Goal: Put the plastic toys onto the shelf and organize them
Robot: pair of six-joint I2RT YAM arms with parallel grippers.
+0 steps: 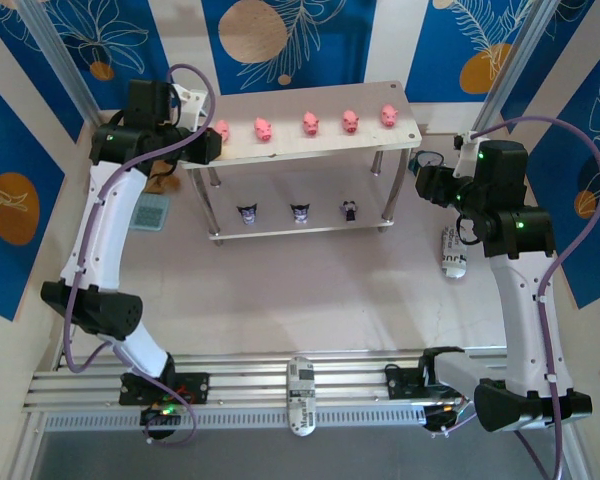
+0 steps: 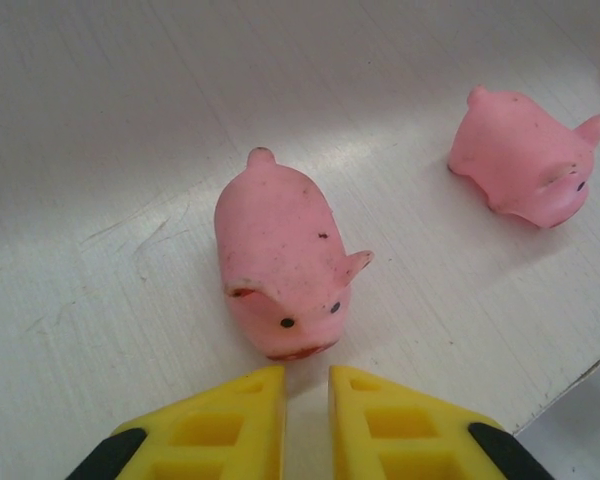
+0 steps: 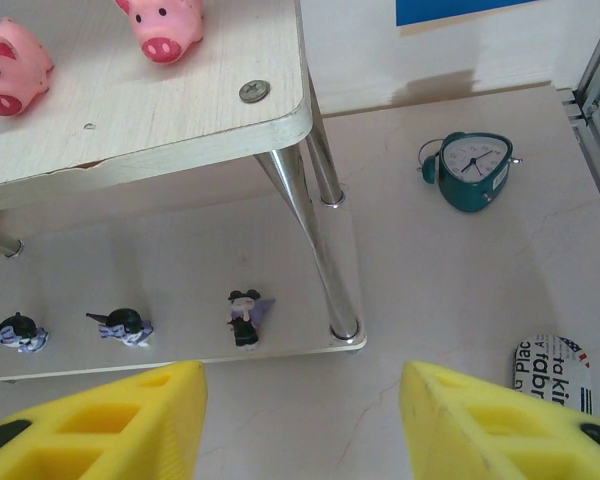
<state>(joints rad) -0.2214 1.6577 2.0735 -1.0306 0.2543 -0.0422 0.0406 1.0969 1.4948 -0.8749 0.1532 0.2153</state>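
Several pink pig toys stand in a row on the shelf's top board (image 1: 330, 143); the leftmost pig (image 1: 221, 129) sits by my left gripper (image 1: 208, 146). In the left wrist view that pig (image 2: 280, 265) faces the yellow fingertips, just beyond them. My left gripper (image 2: 307, 400) is narrowly open with nothing between its fingers. A second pig (image 2: 525, 160) stands further right. Three dark figurines (image 1: 248, 212) (image 1: 300, 212) (image 1: 349, 209) stand on the lower board. My right gripper (image 3: 302, 400) hangs wide open and empty right of the shelf, above the table, near the teal alarm clock.
A teal alarm clock (image 3: 470, 170) stands on the table right of the shelf's silver leg (image 3: 320, 240). A white printed packet (image 3: 555, 370) lies near the right arm. A teal square object (image 1: 152, 215) lies left of the shelf. Another white packet (image 1: 300, 395) rests on the front rail.
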